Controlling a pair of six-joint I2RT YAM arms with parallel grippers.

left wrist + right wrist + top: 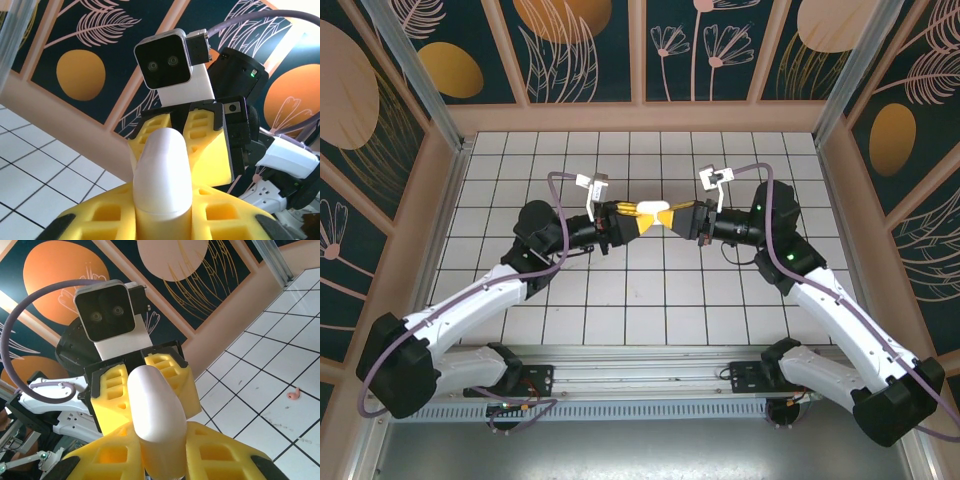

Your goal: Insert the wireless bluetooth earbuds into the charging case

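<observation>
L pincer (642, 216): clamped on one end of white case (162, 170), a yellow finger (100, 220) each side.
R pincer (672, 218): clamped on opp. end of case, nose to nose w/ L pincer.
Case height: in the air, well above table (650, 300), midway btwn the arms.
Case axis: long axis runs pincer to pincer.
Lid: can't tell if open or shut.
Pink earbud (295, 393): loose on a tile, below case and off to one side, well apart from it, nothing touching.
Key relation: bud is down and away from case, and both pincers are busy w/ case. One likely has to let go to fetch it.
Nearer arm: prob. R, since the bud lies far below its fingers. Not certain.
</observation>
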